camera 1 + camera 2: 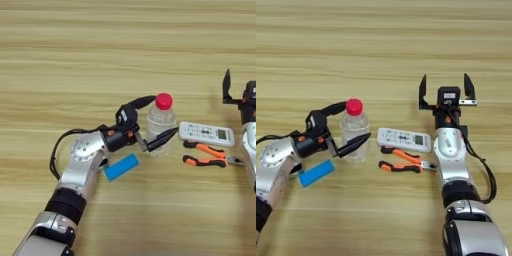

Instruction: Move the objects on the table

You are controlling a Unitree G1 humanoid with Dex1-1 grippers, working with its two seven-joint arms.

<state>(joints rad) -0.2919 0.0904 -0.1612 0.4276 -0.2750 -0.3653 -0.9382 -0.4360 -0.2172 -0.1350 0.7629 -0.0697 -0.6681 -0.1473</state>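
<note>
Worktop (75, 45): one light-wood surface, horizontal plank grain, pale stripes.
Bottle (160, 122): one, clear plastic, cylindrical, round red cap; set upright left of centre on the worktop.
Remote control (404, 139): one, white, flat, oblong, small buttons on its face; laid just right of the bottle.
Pliers (406, 161): one pair, orange handles; laid just in front of the remote control.
Blue block (121, 166): one, flat, rectangular, smooth; laid near the bottle, front left of it, beside the left arm.
Left gripper (156, 120): two black tapered fingers; jaws spread around the bottle, one finger behind it near the cap, one in front at its lower body. Whether the fingers touch the bottle cannot be told.
Right gripper (446, 89): jaws wide, nothing between them, two black fingers pointed to the far side; placed beyond the remote control, well apart from the bottle.
</note>
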